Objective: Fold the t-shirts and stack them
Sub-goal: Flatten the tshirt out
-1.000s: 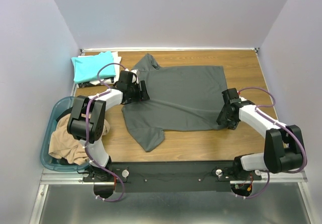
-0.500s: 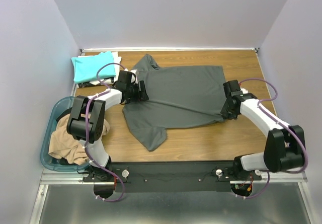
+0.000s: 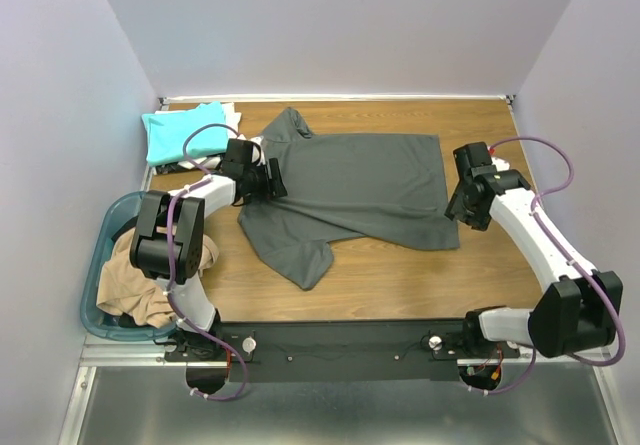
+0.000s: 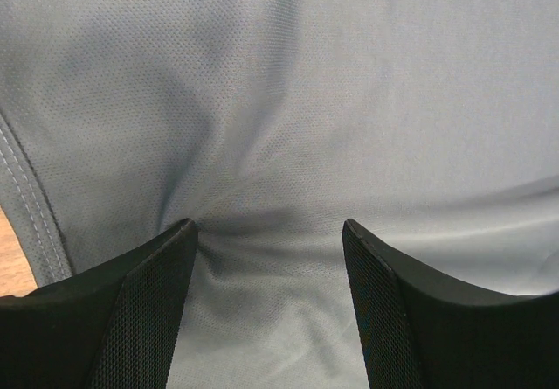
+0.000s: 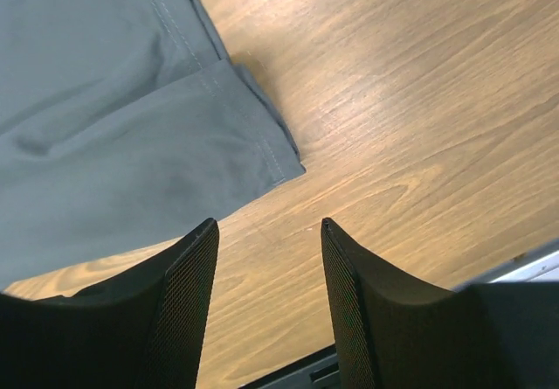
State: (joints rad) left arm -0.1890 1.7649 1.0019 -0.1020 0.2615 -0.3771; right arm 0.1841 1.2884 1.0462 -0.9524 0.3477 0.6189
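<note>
Left claw [image 3: 272, 180] spread, pressing on the dark grey t-shirt [image 3: 350, 190] left of centre; right claw [image 3: 465, 215] spread, empty, over bare table [image 3: 400, 285] beside the hem corner, centre right

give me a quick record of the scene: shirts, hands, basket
grey shirt: spread on the table, near sleeve crumpled
teal shirt: folded, far left corner
tan shirt: heaped in the basket
left hand: open, fingers pressing on the grey shirt, cloth puckered between them
right hand: open, holding nothing, over bare table by the grey shirt's hem corner
</note>
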